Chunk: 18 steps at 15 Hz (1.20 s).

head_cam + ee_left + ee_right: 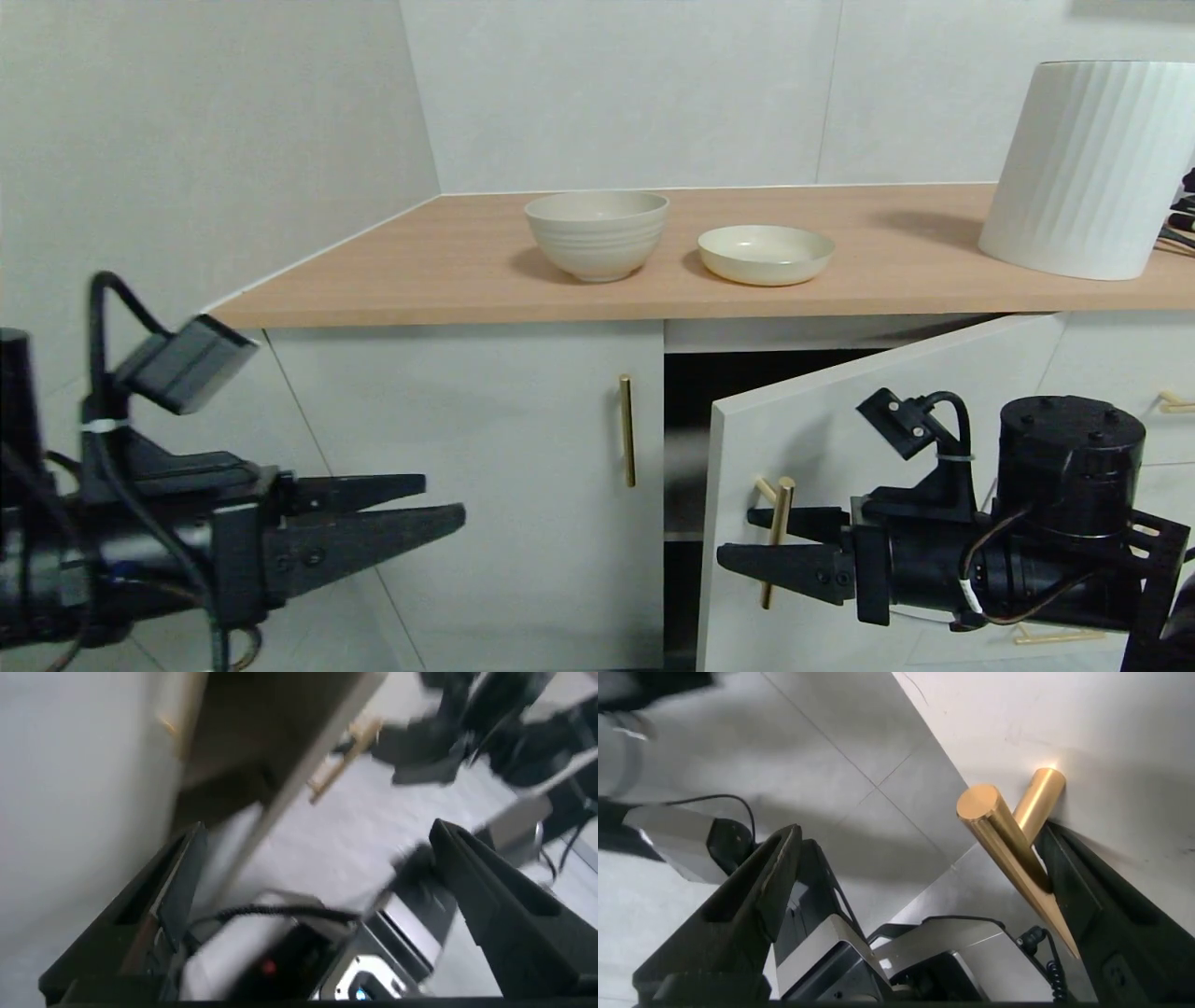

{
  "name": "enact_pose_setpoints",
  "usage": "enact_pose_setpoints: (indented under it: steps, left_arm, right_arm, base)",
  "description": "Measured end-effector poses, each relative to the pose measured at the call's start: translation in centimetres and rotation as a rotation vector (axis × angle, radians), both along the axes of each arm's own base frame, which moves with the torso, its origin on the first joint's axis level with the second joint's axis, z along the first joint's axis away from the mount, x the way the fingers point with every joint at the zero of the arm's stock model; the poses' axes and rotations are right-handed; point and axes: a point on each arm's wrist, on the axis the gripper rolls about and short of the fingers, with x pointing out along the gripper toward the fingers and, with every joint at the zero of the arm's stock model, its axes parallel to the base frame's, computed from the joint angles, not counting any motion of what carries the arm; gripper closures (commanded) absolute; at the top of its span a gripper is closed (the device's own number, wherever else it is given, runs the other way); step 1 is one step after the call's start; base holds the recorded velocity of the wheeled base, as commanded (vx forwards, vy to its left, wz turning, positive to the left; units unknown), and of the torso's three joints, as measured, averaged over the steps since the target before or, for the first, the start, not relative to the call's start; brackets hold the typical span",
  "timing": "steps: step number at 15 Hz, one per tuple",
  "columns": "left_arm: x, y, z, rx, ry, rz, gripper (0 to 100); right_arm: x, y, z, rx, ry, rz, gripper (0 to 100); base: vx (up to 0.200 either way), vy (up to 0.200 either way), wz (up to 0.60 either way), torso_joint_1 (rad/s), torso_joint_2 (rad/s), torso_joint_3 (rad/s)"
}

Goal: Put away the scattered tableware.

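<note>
The gold door handle [784, 493] is seen inside the wide-open right pincer [738, 535]. The left pincer [444, 497] is opened too, empty.

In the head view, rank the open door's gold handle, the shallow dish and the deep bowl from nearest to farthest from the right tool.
1. The gold handle, on the open door, right at the right tool.
2. The shallow dish, on the counter above.
3. The deep bowl, on the counter, farther to the left.
</note>
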Motion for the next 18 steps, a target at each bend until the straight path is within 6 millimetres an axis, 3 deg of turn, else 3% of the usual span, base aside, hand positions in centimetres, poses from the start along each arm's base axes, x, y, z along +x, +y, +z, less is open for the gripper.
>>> enact_pose_setpoints:
  steps: [3, 6, 7, 12, 18]
  left_arm:
    - [2.3, -2.7, -3.7, 0.024, 0.084, -0.090, 0]
    - [3.2, -3.8, -6.2, 0.054, 0.163, -0.122, 0]
    - [3.3, -4.0, -6.6, 0.061, 0.179, -0.123, 100]
    - [4.3, -4.7, -6.4, 0.039, 0.107, -0.134, 100]
    - [8.2, -8.5, -8.1, -0.022, -0.073, -0.176, 100]
  right_arm:
    - [0.0, 0.0, -0.2, -0.004, 0.005, 0.003, 0]
    - [0.0, 0.0, -0.4, -0.010, 0.015, 0.004, 0]
    - [0.0, 0.0, -0.5, -0.011, 0.017, 0.004, 0]
    - [0.0, 0.0, -0.5, -0.012, 0.018, 0.004, 0]
    - [-0.1, 0.0, -0.4, -0.010, 0.015, 0.003, 0]
  base:
    - [0.000, 0.000, 0.00, 0.000, 0.00, 0.000]
    - [0.000, 0.000, 0.00, 0.000, 0.00, 0.000]
    - [0.000, 0.000, 0.00, 0.000, 0.00, 0.000]
    - [0.000, 0.000, 0.00, 0.000, 0.00, 0.000]
    - [0.000, 0.000, 0.00, 0.000, 0.00, 0.000]
